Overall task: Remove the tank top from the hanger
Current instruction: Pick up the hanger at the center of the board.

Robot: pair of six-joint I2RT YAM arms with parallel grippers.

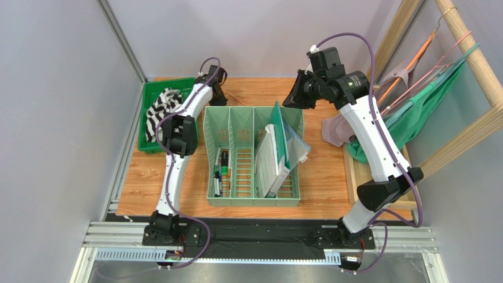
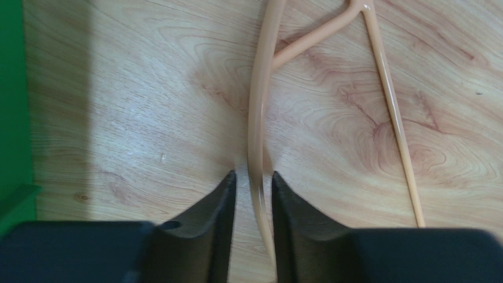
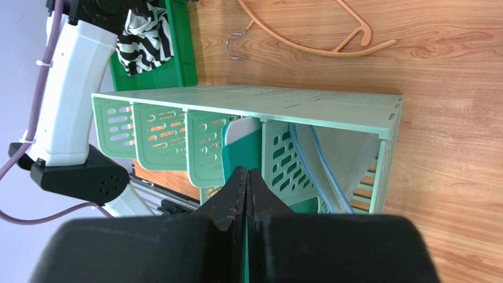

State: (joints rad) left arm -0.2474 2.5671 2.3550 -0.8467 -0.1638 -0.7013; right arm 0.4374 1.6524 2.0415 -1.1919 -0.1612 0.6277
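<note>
The black-and-white striped tank top (image 1: 162, 109) lies bunched in the green bin (image 1: 147, 144) at the back left, off the hanger; it also shows in the right wrist view (image 3: 144, 32). The peach plastic hanger (image 3: 307, 35) lies bare and flat on the wooden table behind the organizer. My left gripper (image 2: 254, 177) is down over one arm of the hanger (image 2: 260, 118). Its jaws stand narrowly open, one on each side of the rod, with a sliver of gap on the left. My right gripper (image 3: 248, 177) hangs shut and empty above the organizer.
A mint-green file organizer (image 1: 254, 156) with folders and pens fills the table's middle. At the right a wooden rack (image 1: 472, 53) carries hangers with a green garment (image 1: 425, 115) and a mauve one (image 1: 336, 130). The bin's wall (image 2: 12, 118) is just left of my left gripper.
</note>
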